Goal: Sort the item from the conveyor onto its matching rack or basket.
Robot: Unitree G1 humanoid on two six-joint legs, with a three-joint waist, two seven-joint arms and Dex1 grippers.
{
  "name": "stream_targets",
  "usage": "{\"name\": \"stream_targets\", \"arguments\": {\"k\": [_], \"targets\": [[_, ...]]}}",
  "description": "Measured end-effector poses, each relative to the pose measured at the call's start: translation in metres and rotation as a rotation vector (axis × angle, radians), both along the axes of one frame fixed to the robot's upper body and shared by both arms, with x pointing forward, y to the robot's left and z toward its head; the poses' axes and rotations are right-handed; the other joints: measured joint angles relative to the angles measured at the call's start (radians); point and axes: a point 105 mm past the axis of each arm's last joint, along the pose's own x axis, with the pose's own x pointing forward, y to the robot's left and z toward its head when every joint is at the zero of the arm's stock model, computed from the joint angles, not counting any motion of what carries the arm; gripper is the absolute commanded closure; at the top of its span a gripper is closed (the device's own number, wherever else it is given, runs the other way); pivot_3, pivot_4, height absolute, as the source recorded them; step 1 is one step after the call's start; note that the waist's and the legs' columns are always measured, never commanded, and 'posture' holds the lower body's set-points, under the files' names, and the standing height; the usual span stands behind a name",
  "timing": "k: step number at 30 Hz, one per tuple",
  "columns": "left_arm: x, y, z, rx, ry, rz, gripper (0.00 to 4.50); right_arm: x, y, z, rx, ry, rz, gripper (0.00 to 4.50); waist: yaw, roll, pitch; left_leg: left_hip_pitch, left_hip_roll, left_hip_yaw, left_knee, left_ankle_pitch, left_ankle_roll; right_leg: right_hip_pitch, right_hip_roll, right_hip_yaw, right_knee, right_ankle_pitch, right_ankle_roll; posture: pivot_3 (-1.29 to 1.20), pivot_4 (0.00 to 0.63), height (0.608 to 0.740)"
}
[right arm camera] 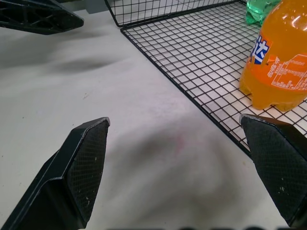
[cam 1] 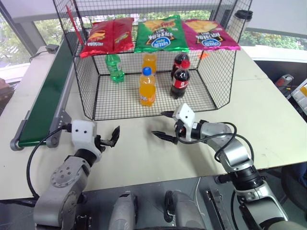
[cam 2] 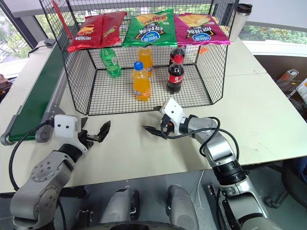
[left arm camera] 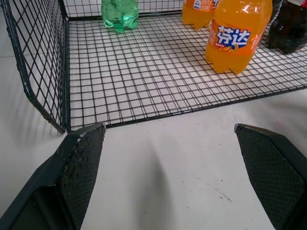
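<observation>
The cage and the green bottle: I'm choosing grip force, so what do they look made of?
The cage looks like welded metal wire with a black coating: thin straight rods crossing in a regular grid. The green bottle looks like thin clear plastic: light passes through its tinted, glossy body. Neither material is certain from looks alone.

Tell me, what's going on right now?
Left gripper and right gripper open, empty. Green bottle standing in cage. Belt bare.
</observation>
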Motion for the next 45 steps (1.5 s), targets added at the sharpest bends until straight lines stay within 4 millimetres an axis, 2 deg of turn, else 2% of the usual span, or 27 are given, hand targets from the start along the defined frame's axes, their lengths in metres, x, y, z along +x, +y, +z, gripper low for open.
{"name": "stream_targets", "arguments": {"k": [45], "targets": [[-0.0003,-0.0031,-0.0008,0.036,-0.007,-0.008,0.03,-0.0009,0.0006,-0.0002,-0.001,0.001,0.01,0.0,0.0,0.0,0.0,0.0,0.0,0.0,0.0,0.0,0.0,0.0,0.0,0.0,0.0,0.0,0.0,0.0,0.15,0.74]]}}
